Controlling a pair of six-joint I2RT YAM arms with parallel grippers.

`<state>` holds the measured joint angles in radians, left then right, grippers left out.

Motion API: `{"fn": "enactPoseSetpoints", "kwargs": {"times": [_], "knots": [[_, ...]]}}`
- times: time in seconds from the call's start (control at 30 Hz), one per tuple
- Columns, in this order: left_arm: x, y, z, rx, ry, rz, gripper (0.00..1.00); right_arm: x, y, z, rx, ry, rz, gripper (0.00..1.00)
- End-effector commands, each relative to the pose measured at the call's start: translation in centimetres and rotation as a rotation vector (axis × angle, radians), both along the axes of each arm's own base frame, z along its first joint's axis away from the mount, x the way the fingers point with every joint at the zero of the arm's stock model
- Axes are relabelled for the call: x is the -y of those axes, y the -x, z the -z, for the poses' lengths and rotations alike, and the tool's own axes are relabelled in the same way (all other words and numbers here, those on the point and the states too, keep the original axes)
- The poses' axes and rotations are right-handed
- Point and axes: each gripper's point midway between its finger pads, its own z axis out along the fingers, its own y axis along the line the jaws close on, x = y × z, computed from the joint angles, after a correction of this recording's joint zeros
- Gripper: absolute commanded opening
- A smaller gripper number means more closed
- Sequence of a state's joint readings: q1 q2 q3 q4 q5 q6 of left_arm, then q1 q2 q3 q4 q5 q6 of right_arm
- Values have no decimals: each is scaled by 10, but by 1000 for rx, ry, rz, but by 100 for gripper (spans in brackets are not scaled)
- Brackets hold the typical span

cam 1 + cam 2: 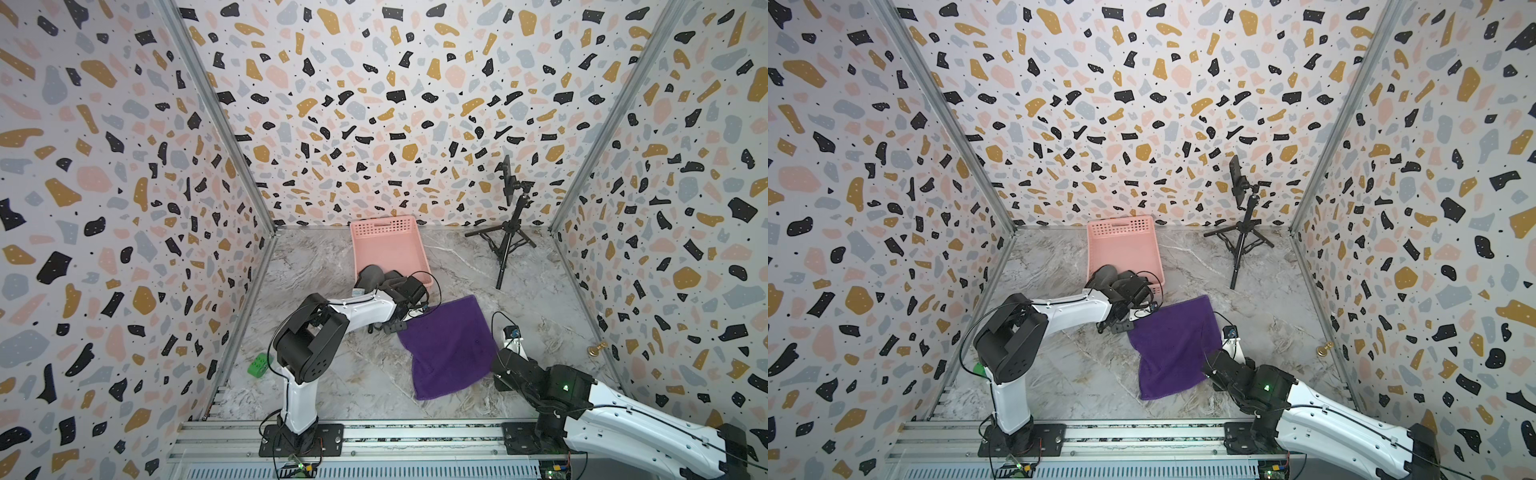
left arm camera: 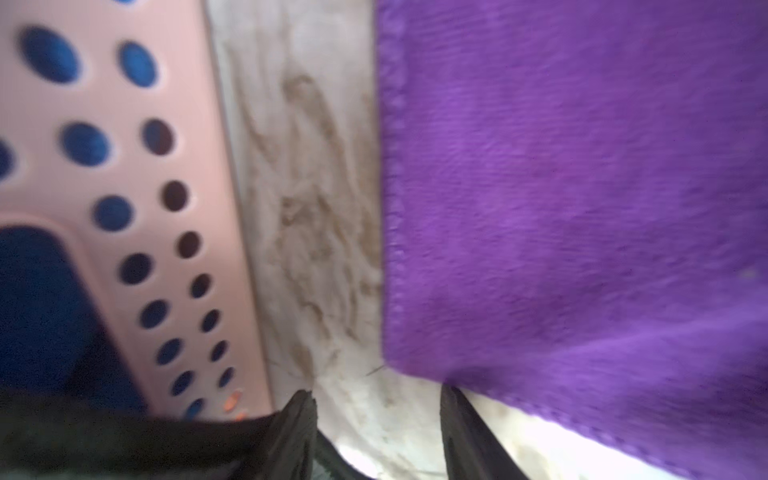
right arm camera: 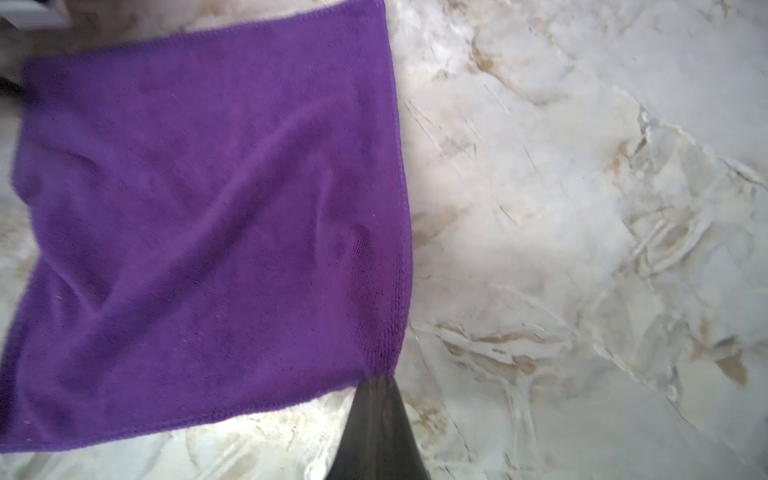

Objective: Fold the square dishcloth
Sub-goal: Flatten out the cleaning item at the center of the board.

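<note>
Releasing step: your right pincer clamps a dishcloth corner; your left pincer gapes empty beside another. Open it wider next.

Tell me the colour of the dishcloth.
The dishcloth is solid purple; the right wrist view shows it best.

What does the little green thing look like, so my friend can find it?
Find the marble table, then its edge by the left wall. Beside the black elbow of the left arm sits a green block, the only bright green thing.
</note>
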<state>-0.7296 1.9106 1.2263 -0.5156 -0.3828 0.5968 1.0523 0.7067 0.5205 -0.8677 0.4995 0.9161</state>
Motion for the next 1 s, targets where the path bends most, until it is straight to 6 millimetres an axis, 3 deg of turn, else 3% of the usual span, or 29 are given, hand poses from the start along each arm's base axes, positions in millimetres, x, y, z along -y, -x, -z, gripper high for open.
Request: {"fn": "enactPoseSetpoints", "kwargs": {"times": [0.0,0.07,0.1,0.23,0.33,0.4,0.53,0.6,0.7,0.8,0.9,0.97], "knots": [[-4,-15,-7,83,-40,16,52,17,12,7,-63,55,43,0],[-6,-20,-9,111,-53,22,52,20,12,5,-62,58,60,0],[-8,-24,-9,133,-67,25,52,21,12,5,-60,57,65,8],[-24,-42,-4,168,-123,6,52,21,14,10,-80,74,66,8],[-35,-55,1,160,-122,-30,52,17,14,11,-93,91,49,16],[-40,-60,2,163,-120,-41,52,13,11,8,-91,90,31,26],[-54,-70,0,179,-139,-63,52,1,9,0,-84,57,-9,57],[-61,-70,-1,172,-151,-72,53,-4,6,-7,-69,40,-30,63],[-69,-55,-3,141,-154,-62,55,-13,1,-12,-48,35,-53,63],[-66,-19,-11,42,-91,-30,58,-25,-6,-3,-63,41,-74,62],[-48,32,-28,-108,48,35,58,-45,-18,8,-109,0,-102,58],[-26,62,-41,-162,124,89,58,-61,-30,9,-127,-60,-114,54]]}}
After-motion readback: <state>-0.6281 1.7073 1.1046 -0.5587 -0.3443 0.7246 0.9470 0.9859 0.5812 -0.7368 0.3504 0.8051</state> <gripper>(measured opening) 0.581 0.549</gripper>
